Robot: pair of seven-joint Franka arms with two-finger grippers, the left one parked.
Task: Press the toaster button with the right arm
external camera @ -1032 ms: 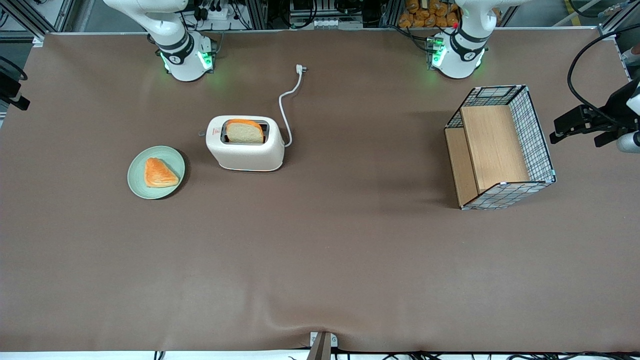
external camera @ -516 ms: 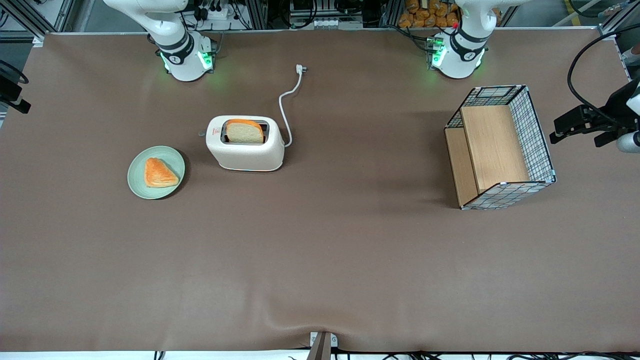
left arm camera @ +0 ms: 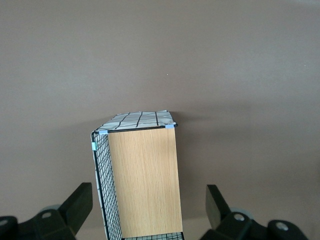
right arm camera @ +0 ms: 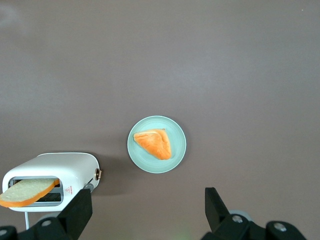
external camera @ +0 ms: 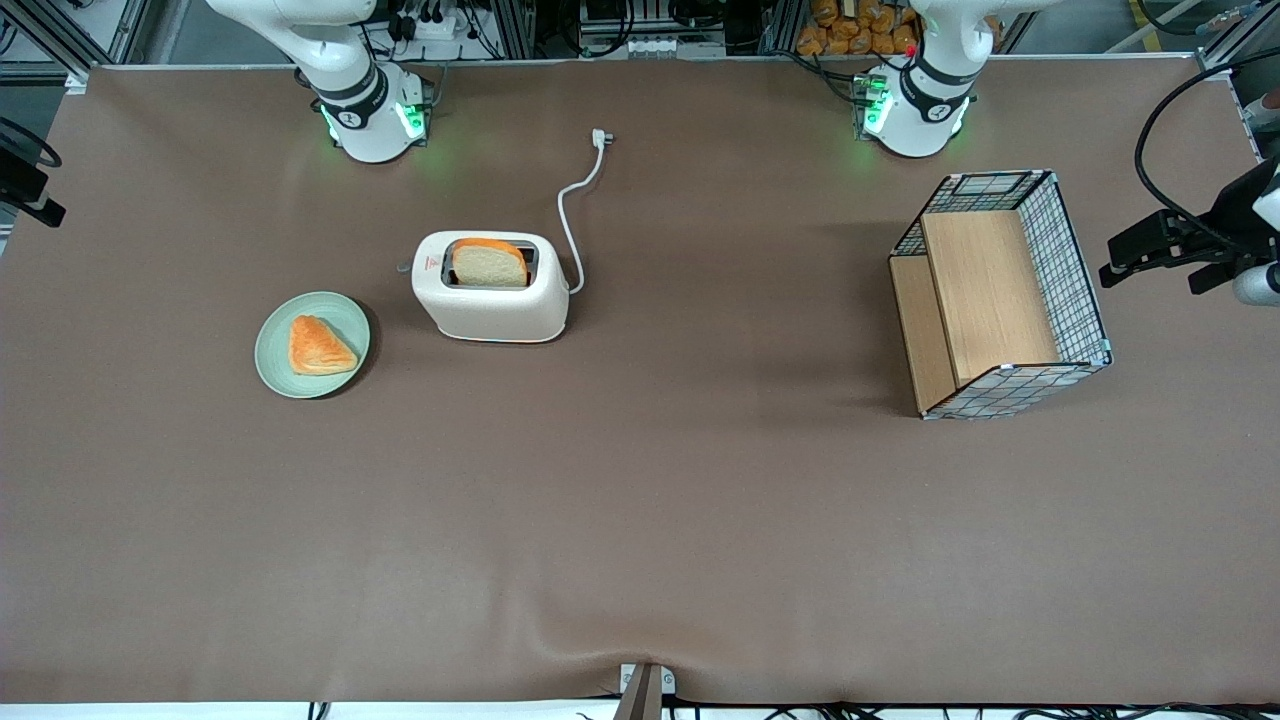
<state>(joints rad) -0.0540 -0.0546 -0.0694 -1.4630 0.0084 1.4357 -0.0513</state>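
Note:
The cream-white toaster (external camera: pixel 490 300) (right arm camera: pixel 50 172) stands on the brown table with a bread slice (external camera: pixel 489 264) (right arm camera: pixel 27 192) upright in its slot. The toaster button (external camera: pixel 403 267) (right arm camera: pixel 89 187) is a small grey tab on the narrow end that faces the plate. My right arm's gripper (external camera: pixel 30 195) (right arm camera: pixel 147 200) hangs at the working arm's edge of the table, well apart from the toaster and high above it. Its fingers (right arm camera: pixel 75 212) stand wide open with nothing between them. One finger partly covers the button in the right wrist view.
A pale green plate (external camera: pixel 275 370) (right arm camera: pixel 145 162) with an orange pastry (external camera: pixel 318 346) (right arm camera: pixel 154 143) lies beside the toaster's button end. The toaster's white cord (external camera: pixel 570 215) runs to a plug (external camera: pixel 600 137) farther from the front camera. A wire-mesh wooden basket (external camera: pixel 1000 295) (left arm camera: pixel 142 175) stands toward the parked arm's end.
The gripper has shifted only very slightly at the table's edge. The toaster, bread and plate have not moved.

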